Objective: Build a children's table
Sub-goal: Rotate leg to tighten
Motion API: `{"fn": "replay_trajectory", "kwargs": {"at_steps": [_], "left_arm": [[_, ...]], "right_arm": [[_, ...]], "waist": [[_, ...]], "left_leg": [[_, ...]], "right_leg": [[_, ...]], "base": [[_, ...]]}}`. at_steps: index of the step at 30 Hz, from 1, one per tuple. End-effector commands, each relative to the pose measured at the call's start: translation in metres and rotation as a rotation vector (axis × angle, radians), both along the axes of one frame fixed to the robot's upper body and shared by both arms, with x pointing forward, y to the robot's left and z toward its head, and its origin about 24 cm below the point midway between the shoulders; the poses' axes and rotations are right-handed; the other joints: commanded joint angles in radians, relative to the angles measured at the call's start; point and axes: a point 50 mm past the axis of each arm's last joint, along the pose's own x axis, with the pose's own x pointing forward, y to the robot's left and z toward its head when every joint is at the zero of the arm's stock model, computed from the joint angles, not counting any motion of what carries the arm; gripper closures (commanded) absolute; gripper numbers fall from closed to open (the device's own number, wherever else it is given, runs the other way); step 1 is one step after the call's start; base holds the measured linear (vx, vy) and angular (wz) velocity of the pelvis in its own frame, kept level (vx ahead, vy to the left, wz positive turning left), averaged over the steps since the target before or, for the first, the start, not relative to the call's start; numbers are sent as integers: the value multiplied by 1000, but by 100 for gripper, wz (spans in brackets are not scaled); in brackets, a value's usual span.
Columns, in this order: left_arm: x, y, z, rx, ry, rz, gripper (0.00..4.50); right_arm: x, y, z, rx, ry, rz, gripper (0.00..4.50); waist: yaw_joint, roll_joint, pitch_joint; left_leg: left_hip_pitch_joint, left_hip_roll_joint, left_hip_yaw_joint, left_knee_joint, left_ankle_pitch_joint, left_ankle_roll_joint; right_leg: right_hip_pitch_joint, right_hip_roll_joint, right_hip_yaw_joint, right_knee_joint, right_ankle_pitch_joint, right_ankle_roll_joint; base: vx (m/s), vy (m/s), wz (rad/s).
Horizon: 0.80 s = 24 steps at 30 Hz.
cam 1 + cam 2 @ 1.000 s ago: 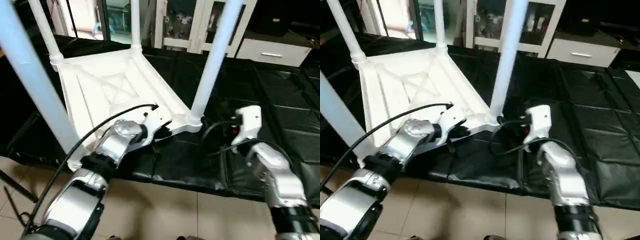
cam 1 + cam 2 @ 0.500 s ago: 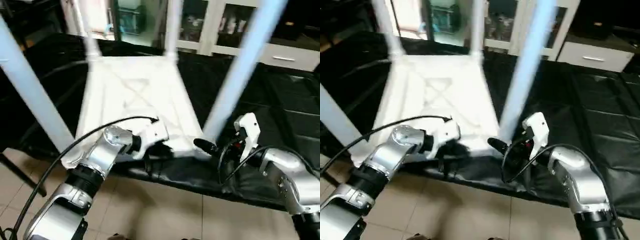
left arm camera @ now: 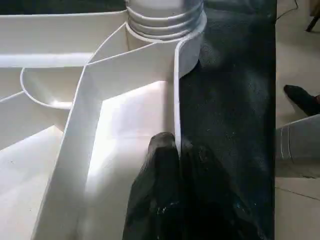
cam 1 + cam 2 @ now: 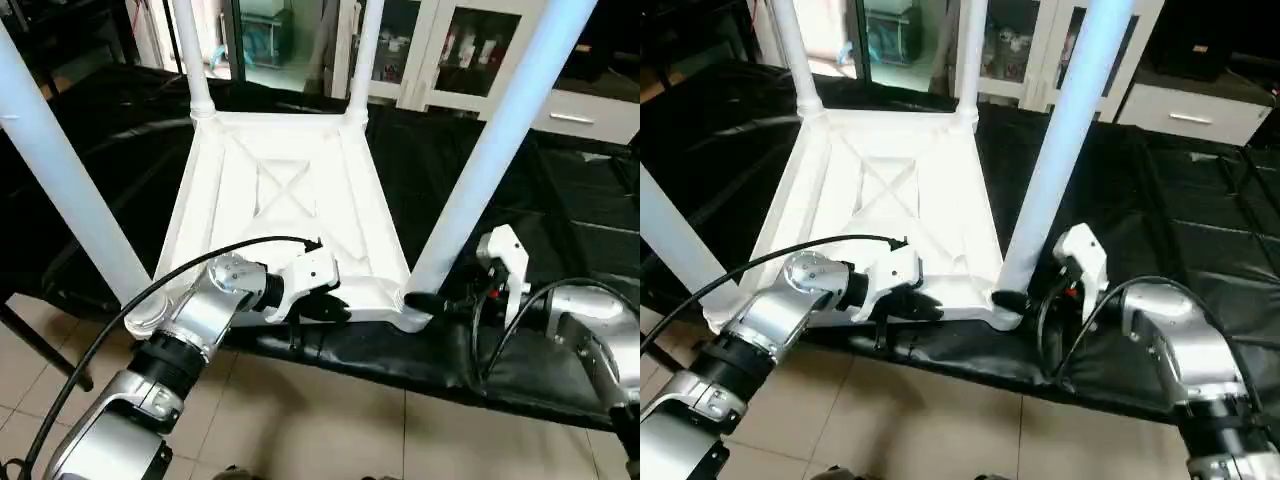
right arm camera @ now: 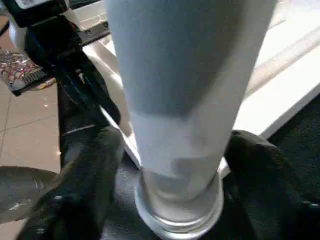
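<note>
The children's table lies upside down, its white top (image 4: 290,200) showing the X-ribbed underside, with all four legs fitted and pointing up. My left gripper (image 4: 330,305) is at the near edge, shut on the raised rim (image 3: 176,100), one finger on each side of the wall. My right gripper (image 4: 425,300) is at the base of the near right leg (image 4: 490,150), just above its corner socket. In the right wrist view its fingers (image 5: 80,185) press against both sides of that leg (image 5: 175,100).
The black-sheeted work table (image 4: 560,200) carries the white table near its front edge, with tiled floor (image 4: 330,420) below. White cabinets with glass doors (image 4: 470,50) stand behind. The near left leg (image 4: 60,170) rises close beside my left arm's cable (image 4: 150,300).
The camera has shifted. My right gripper has moved left across the black sheet and closed in around the base of the near right leg. The left gripper still holds the rim.
</note>
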Motion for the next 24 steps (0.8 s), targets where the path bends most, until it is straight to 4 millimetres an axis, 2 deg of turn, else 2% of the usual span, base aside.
{"fn": "replay_trajectory", "kwargs": {"at_steps": [1,6,7,9,12,14,17,20,24], "left_arm": [[-4,-10,8,-79,-11,-47,450],[-4,-9,8,-75,-9,-44,450],[-4,-9,8,-75,-9,-43,450],[-4,-8,8,-73,-8,-41,450],[-4,-7,8,-68,-5,-42,450],[-4,-6,8,-64,-4,-41,450],[-2,-6,8,-62,-5,-30,450],[10,-11,9,-50,-17,83,450],[24,-19,12,-39,-52,192,450]], "right_arm": [[3,-3,2,-14,-9,2,150],[6,-2,-2,-28,1,26,187],[6,-2,-2,-29,3,30,207],[7,-2,-2,-31,4,43,211],[7,-2,-2,-33,5,52,244],[6,-2,-3,-37,6,62,251],[7,-3,-6,-44,6,42,259],[13,-8,-16,-95,-2,-109,260],[19,-8,-28,-108,2,-273,261]], "waist": [[-4,-24,-68],[-5,-24,-69],[-5,-24,-69],[-4,-24,-70],[-4,-23,-70],[-3,-20,-71],[-4,-21,-71],[-7,-19,-70],[-13,-22,-68]], "left_leg": [[6,33,-11,-68,-194,72],[6,33,-11,-67,-192,72],[6,33,-11,-67,-188,73],[7,34,-11,-67,-180,78],[6,34,-10,-66,-179,79],[7,33,-11,-66,-177,80],[8,34,-11,-66,-182,78],[8,32,-10,-67,-189,70],[10,26,-12,-67,-231,43]], "right_leg": [[56,-47,35,-73,-360,-165],[57,-48,34,-73,-371,-164],[57,-47,34,-72,-367,-164],[57,-47,34,-70,-346,-172],[59,-47,34,-69,-334,-178],[59,-47,34,-68,-330,-180],[58,-46,34,-68,-333,-182],[57,-44,33,-70,-338,-183],[54,-45,29,-84,-433,-144]], "base": [[0,0,0],[0,0,0],[0,0,0],[0,0,0],[0,0,0],[0,0,0],[0,0,0],[0,0,0],[0,0,0]]}}
